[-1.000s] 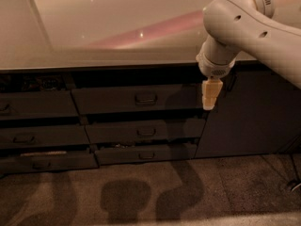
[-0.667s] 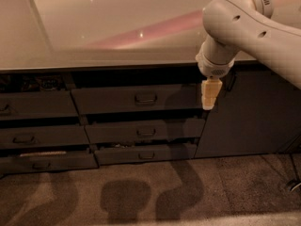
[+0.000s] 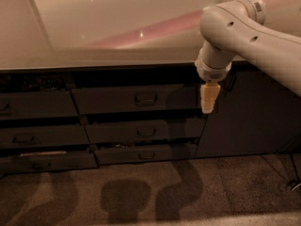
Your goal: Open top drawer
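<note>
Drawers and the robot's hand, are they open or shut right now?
top drawer: looks shut, or barely ajar.
handle: free, nothing gripping it.
gripper: pointing down beside the top drawer's right end, off the handle.
bottom-left drawer: slightly open, pale strip showing above its front.
cabinet door: shut.

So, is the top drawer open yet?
Not visibly: the top drawer shows only a dark gap above its front, no tray. The gripper hangs off its right end, away from the handle.

Pale grey rounded arm (image 3: pixel 254 32) w/ dark holes, ribbed wrist (image 3: pixel 214 72), cream tapered end effector (image 3: pixel 207 108) beneath.
</note>
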Available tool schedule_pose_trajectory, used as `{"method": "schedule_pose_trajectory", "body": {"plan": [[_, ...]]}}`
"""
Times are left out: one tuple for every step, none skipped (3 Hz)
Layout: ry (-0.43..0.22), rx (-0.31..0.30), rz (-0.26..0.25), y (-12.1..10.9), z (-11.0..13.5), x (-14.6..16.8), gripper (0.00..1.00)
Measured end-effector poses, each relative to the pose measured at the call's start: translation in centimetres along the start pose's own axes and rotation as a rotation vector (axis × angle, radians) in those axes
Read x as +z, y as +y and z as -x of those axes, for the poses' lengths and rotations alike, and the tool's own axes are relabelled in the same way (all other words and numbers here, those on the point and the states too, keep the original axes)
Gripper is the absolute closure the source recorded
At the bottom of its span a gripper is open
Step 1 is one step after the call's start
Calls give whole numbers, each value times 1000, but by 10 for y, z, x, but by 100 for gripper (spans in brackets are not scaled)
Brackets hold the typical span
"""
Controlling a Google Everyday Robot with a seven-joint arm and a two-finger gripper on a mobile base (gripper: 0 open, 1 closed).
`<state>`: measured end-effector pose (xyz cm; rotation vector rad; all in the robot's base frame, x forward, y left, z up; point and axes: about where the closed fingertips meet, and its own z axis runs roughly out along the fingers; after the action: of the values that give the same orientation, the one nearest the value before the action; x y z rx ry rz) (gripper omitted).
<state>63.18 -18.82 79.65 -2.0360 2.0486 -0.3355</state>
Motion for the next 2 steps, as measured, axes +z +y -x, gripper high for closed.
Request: {"method": "schedule_pose_trajectory", "body": {"plan": [[-40,-16,94,25,0,48,0],[-65,-28,205,56,2,106,0]]}}
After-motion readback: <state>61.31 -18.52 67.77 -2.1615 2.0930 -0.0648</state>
